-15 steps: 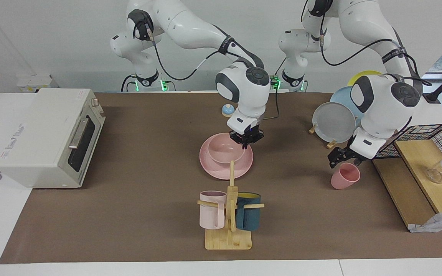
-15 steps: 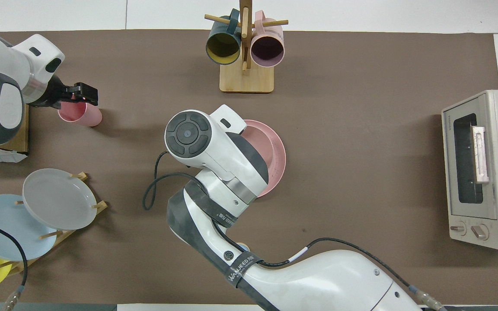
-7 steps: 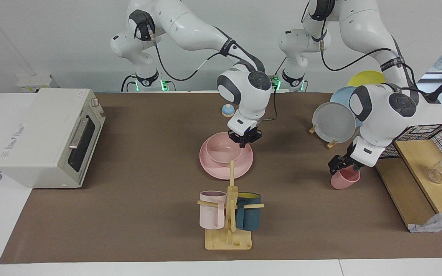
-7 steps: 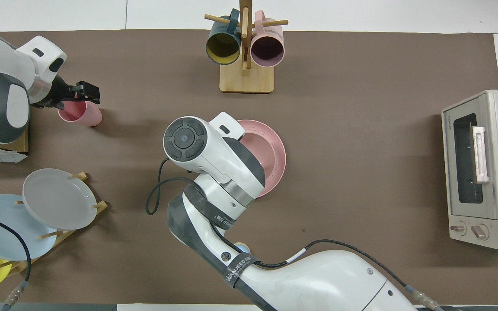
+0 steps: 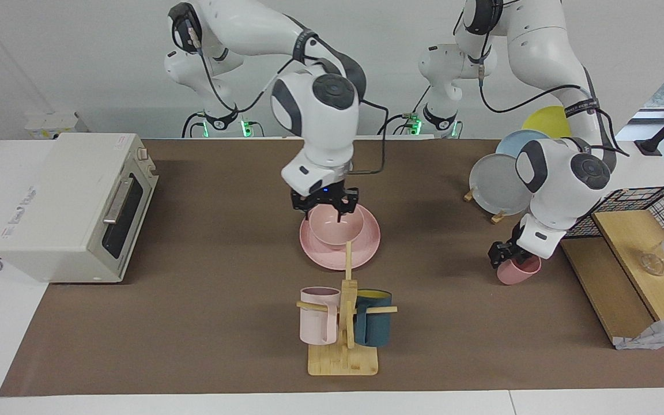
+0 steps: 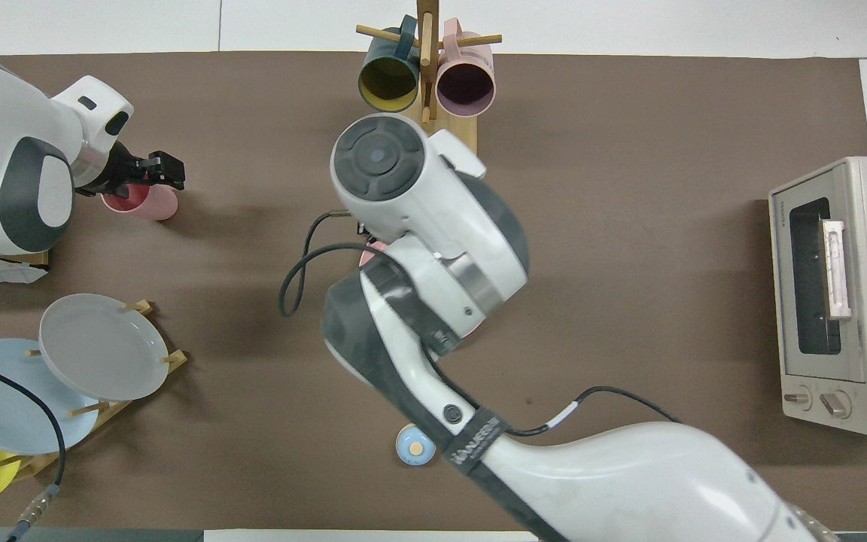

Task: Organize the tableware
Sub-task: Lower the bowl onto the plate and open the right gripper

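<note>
Right gripper [image 5: 325,208] risen, spread above bowl [image 5: 335,225]; left gripper [image 5: 505,253] lowered, closing on cup [image 5: 517,272] rim.

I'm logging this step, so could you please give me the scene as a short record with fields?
plate: pink plate at mid-table
bowl: pink bowl resting on the plate
cup: pink cup upright toward the left arm's end
right gripper: right gripper open, over the bowl
left gripper: left gripper at the cup's rim
mugs: two mugs on the wooden rack
</note>
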`<action>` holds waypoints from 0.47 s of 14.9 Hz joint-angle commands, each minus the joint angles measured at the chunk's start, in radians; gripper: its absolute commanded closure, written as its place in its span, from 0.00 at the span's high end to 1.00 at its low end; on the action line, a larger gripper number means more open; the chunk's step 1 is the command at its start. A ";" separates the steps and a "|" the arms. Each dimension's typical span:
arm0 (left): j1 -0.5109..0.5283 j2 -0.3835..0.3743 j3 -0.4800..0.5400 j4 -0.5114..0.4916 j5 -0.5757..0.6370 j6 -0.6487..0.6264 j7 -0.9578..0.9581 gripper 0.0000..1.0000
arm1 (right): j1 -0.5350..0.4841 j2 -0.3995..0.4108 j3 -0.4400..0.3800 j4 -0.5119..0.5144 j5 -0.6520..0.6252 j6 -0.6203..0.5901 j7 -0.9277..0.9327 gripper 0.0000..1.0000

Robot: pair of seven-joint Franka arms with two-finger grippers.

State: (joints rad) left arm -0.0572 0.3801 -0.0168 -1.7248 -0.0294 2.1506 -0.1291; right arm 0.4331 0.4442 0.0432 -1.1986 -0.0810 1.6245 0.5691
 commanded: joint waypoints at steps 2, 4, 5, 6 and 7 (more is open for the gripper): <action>0.005 -0.010 0.005 -0.013 0.000 0.028 0.009 0.00 | -0.146 -0.177 0.015 -0.059 0.033 -0.178 -0.197 1.00; -0.003 -0.015 0.005 0.023 0.003 -0.009 0.008 0.00 | -0.206 -0.226 0.006 -0.073 0.033 -0.238 -0.282 1.00; -0.006 -0.018 0.005 0.054 0.003 -0.053 0.008 0.00 | -0.217 -0.248 -0.006 -0.087 0.032 -0.251 -0.296 1.00; -0.009 -0.021 0.000 0.103 0.003 -0.122 0.006 0.00 | -0.231 -0.292 -0.034 -0.137 0.032 -0.249 -0.311 1.00; -0.022 -0.023 -0.003 0.163 0.003 -0.208 0.000 0.00 | -0.243 -0.338 -0.051 -0.198 0.032 -0.244 -0.339 1.00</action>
State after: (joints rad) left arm -0.0589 0.3737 -0.0193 -1.6638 -0.0290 2.0898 -0.1268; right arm 0.2143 0.2048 0.0197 -1.2491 -0.0654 1.3598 0.2799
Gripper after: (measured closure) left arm 0.956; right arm 0.000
